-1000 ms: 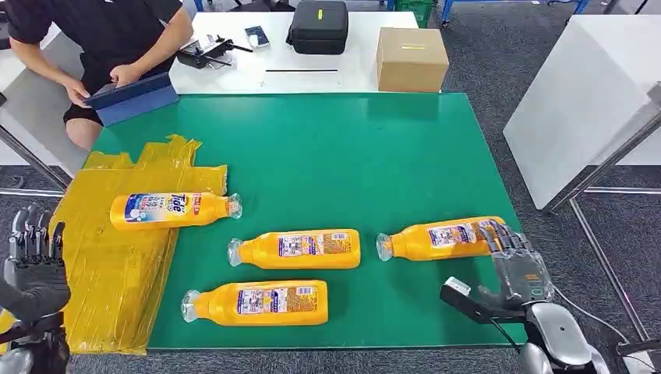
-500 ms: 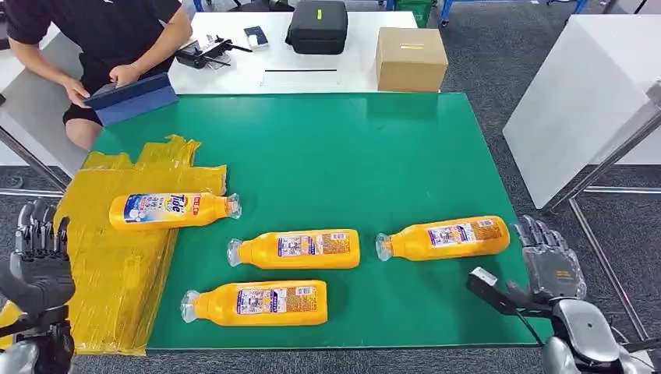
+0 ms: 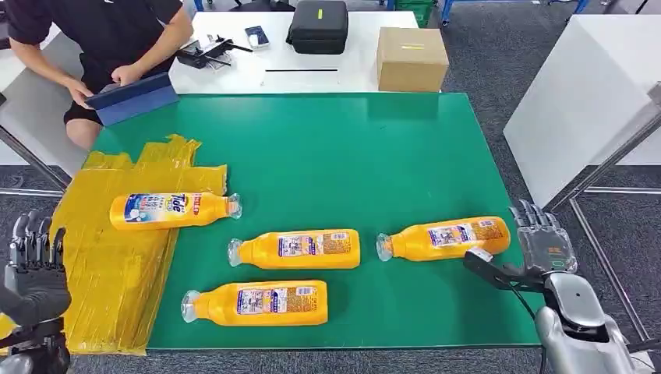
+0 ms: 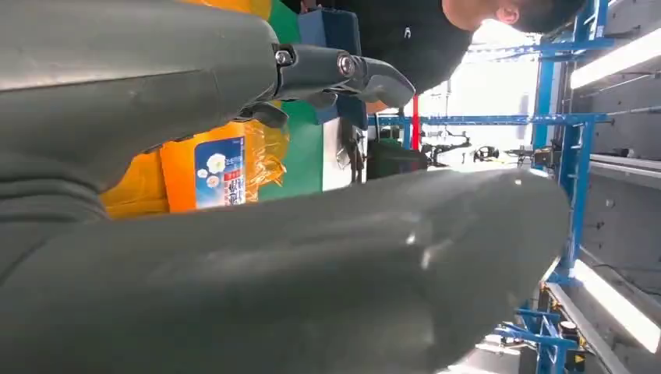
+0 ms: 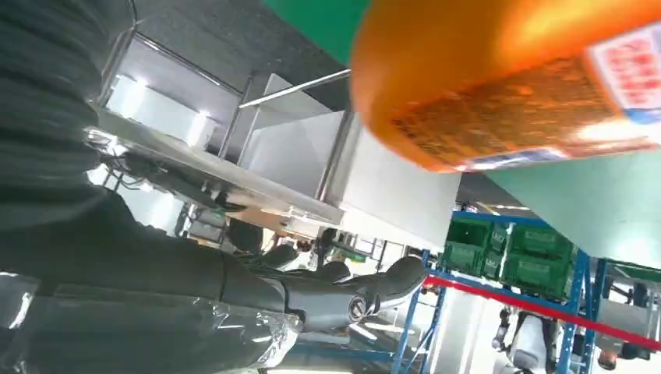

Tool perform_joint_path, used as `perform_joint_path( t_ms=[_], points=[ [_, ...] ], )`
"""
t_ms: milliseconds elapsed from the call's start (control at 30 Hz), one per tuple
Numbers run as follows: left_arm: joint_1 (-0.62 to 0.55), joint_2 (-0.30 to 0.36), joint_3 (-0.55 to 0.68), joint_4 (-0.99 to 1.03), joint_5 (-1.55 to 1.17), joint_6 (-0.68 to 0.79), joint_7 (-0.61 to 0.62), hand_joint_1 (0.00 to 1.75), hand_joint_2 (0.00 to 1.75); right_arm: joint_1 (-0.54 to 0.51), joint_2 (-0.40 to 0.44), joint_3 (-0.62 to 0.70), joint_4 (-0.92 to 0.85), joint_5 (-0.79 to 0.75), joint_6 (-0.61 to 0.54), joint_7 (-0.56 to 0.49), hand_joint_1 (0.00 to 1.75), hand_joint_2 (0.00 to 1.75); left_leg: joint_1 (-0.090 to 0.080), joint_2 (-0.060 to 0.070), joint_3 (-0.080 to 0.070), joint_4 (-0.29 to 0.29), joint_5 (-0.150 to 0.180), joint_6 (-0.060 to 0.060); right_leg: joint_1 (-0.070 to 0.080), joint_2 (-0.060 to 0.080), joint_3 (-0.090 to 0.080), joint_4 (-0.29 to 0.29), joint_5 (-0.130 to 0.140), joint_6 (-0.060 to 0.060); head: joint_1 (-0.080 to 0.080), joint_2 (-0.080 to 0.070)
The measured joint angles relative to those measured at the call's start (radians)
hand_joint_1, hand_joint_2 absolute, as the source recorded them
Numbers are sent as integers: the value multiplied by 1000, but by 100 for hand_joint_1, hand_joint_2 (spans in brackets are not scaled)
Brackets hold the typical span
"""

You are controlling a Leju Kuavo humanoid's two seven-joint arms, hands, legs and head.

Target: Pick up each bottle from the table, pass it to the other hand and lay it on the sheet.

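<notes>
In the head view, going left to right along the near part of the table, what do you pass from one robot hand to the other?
Left hand → yellow sheet → nearest bottle → right-most bottle → right hand.

Glossy plastic bottles [image 3: 298, 248], crinkled sheet [image 3: 117, 265]

In the right wrist view, the orange bottle [image 5: 507, 86] is very close and blurry, and the picture's edge cuts it off. The person [image 3: 101, 39] at the far end is cut off too. The small words on the bottle labels [image 3: 300, 245] cannot be read.
</notes>
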Motion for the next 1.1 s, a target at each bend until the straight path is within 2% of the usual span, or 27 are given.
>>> perform_joint_path(
  t_ms=[833,1100],
  points=[
    [-59,-15,-28,8,-34,11,22,0,0,5,14,94,25,61,24,31,0,175,0,0,0,0,0,0,0,0,0,0,0,0,0,0],
    [-59,-21,-28,8,-34,10,22,0,0,-6,0,144,25,92,19,1,0,175,0,0,-1,0,0,0,0,0,0,0,0,0,0,0]
  ],
)
